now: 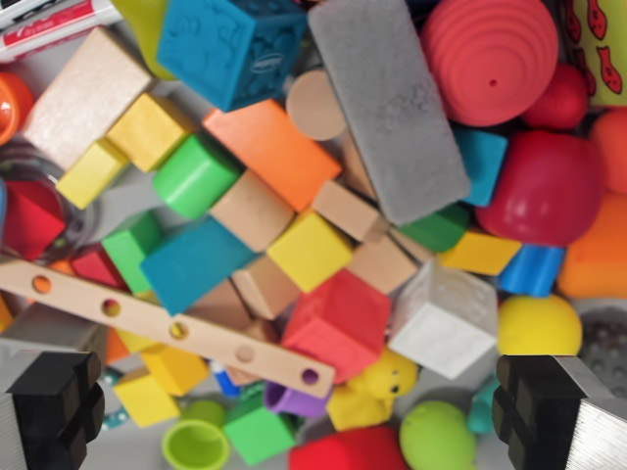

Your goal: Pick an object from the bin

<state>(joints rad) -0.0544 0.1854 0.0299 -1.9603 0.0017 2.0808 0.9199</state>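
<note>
Seen from the wrist camera, the gripper (294, 416) hangs over a bin crammed with toy blocks, its two black fingers (54, 401) spread wide at the bottom corners and holding nothing. From the view's left, a long pale wooden strip drilled with round holes (162, 323) slants down toward the right, its long axis running nearly finger to finger; beyond its lower end lie a red block (338, 323) and a white textured cube (446, 318). No target is fixed, but the red block, centred between the fingers just above their line, looks the likeliest pick.
</note>
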